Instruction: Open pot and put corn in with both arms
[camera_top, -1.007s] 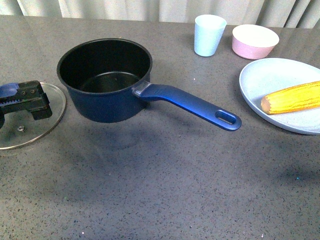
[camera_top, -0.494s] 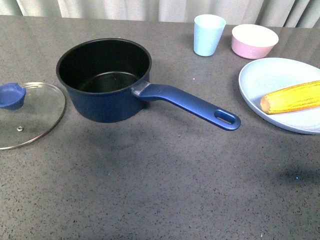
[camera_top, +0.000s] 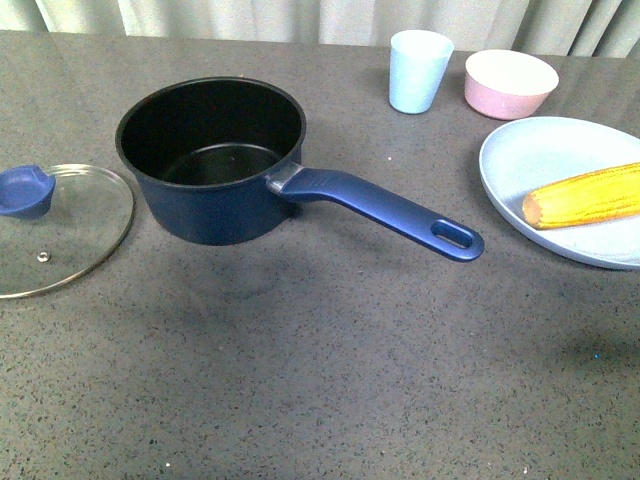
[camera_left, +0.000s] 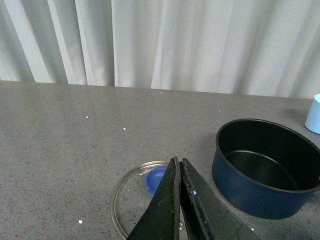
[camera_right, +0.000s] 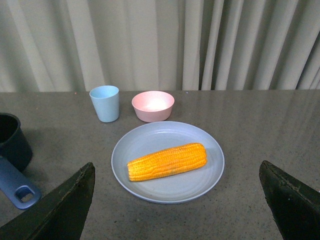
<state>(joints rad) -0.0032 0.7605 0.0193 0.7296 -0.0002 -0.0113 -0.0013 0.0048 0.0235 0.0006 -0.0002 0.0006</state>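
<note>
Now the dark blue saucepan (camera_top: 210, 215) stands uncovered, its round glass lid (camera_top: 70, 230) lying flat just left of it. Right of the saucepan, past its handle, the yellow corn cob (camera_top: 585, 195) lies on a pale blue plate (camera_top: 545, 150). The left gripper (camera_left: 179, 160) has its fingers pressed together on nothing; the right gripper (camera_right: 176, 165) is spread wide and empty.

A kitchen-like setup: a dark grey speckled countertop (camera_top: 320, 390) carries a dark blue saucepan (camera_top: 212, 215), round glass lid (camera_top: 78, 228), pale blue cup (camera_top: 418, 72), pink bowl (camera_top: 510, 88) and light blue plate (camera_top: 545, 155), with pale pleated curtains (camera_right: 150, 40) behind.
</note>
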